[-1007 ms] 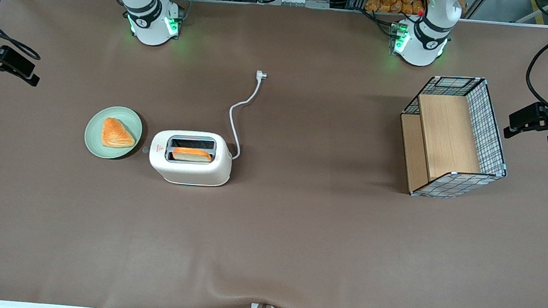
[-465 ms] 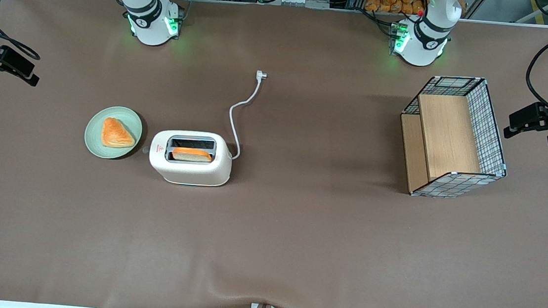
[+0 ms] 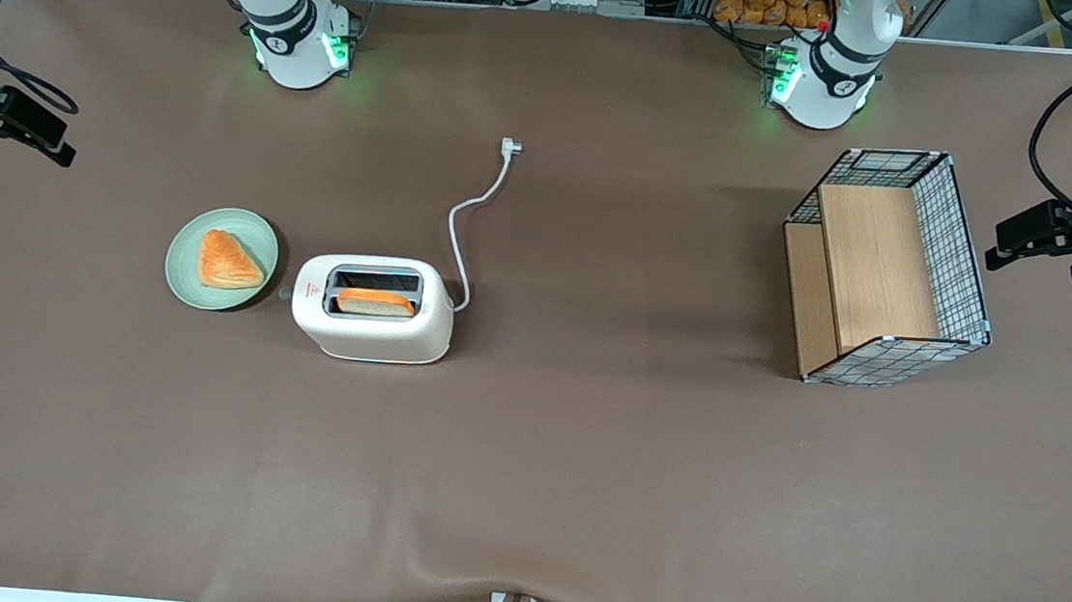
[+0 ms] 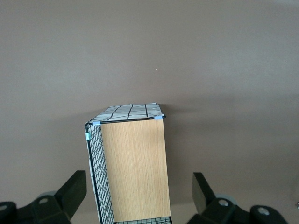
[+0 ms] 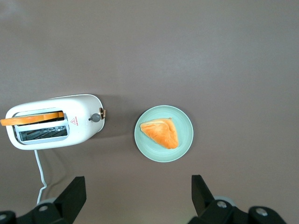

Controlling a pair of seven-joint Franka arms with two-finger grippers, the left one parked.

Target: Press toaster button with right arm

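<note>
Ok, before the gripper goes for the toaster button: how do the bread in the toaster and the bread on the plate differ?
The bread in the toaster is a flat slice on edge in the slot nearer the front camera; the bread on the plate is a triangular piece lying flat on the green plate. Both are orange-brown. The toaster button faces the plate. The open gripper hangs high over the table toward the working arm's end.

lighting: even, bright, diffuse, cast from overhead. shadows: soft and short, seen beside the toaster (image 3: 372,308), the plate (image 3: 221,258) and the basket (image 3: 888,268). green glow is thrown on the table (image 3: 579,479) by lamps at both arm bases. glare: none noted on the matte brown cloth. focus: sharp in all three views. the gripper (image 5: 138,200) is shown dark, high above the plate, its fingers spread wide. edge distortion: slight.
</note>
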